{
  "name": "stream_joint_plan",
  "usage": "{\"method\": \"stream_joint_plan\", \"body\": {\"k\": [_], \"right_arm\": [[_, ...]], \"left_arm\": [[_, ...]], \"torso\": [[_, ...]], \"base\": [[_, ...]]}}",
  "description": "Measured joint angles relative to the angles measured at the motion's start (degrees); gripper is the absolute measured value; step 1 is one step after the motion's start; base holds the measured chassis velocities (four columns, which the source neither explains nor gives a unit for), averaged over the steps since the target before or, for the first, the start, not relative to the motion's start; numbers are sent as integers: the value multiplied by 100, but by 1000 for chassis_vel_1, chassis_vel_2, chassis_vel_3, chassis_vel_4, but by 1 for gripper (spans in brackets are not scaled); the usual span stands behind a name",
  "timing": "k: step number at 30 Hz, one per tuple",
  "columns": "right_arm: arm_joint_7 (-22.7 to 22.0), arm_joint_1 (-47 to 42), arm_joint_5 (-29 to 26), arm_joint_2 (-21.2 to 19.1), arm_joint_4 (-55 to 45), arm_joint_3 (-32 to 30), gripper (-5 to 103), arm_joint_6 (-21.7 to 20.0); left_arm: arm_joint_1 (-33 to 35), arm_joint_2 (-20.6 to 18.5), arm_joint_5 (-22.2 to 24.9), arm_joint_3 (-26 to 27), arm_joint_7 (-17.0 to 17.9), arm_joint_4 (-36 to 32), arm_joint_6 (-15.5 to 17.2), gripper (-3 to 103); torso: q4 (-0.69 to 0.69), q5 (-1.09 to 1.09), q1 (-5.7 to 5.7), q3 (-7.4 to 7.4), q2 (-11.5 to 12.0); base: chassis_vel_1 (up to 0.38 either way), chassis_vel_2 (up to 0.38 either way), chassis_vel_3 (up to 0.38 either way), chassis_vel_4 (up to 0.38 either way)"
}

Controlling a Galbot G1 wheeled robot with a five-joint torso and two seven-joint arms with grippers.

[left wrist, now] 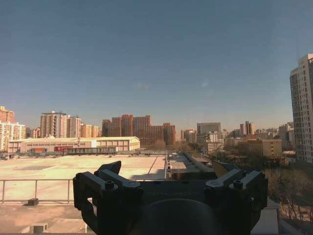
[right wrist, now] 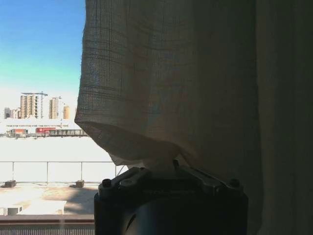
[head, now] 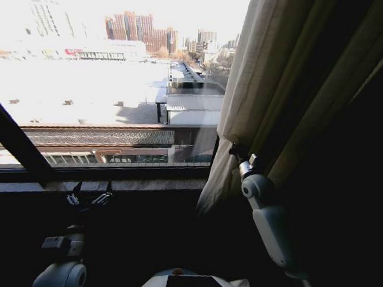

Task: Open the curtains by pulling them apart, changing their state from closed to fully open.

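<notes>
Where the right pincer met the fabric, it was seen clamped on a bunched fold of the curtains, the cloth puckered into a soft pouch just above the pincer in the right wrist view. The curtains were gathered toward the right edge of the window, hanging in loose vertical pleats, a sheer, coarsely woven off-white material through which daylight was faintly passed. Beyond them, to the right, a darker, heavier drape was hung. The left pincer was held low near the window sill, its fingers spread and holding nothing, with sky and rooftops ahead of it in the left wrist view. Most of the glass was judged already uncovered, so the pulling step was taken to be near its end. A further sideways drag toward the right edge would be called for, with the thin cloth kept from slipping.
</notes>
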State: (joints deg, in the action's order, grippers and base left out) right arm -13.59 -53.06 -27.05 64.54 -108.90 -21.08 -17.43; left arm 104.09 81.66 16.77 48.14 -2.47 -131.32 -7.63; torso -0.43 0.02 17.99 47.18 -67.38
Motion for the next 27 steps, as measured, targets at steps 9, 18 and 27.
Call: {"method": "stream_joint_plan", "body": {"k": [9, 18, 27], "right_arm": [[3, -172, 16, -2, -94, -121, 0, 0], [9, -162, 12, -27, -71, -146, 0, 14], [42, -85, 8, -20, 38, -113, 0, 27]], "left_arm": [[17, -15, -25, -5, -1, 25, -58, 100], [-5, 21, -72, -41, -8, 36, -59, 100], [-22, 51, -87, -31, -12, 36, -36, 100]], "torso": [[0, -1, 0, 0, 0], [-1, 1, 0, 0, 0], [-1, -1, 0, 1, 0]], "base": [[-38, -49, 42, 48], [-181, -178, 192, 181], [-218, -204, 198, 205]]}}
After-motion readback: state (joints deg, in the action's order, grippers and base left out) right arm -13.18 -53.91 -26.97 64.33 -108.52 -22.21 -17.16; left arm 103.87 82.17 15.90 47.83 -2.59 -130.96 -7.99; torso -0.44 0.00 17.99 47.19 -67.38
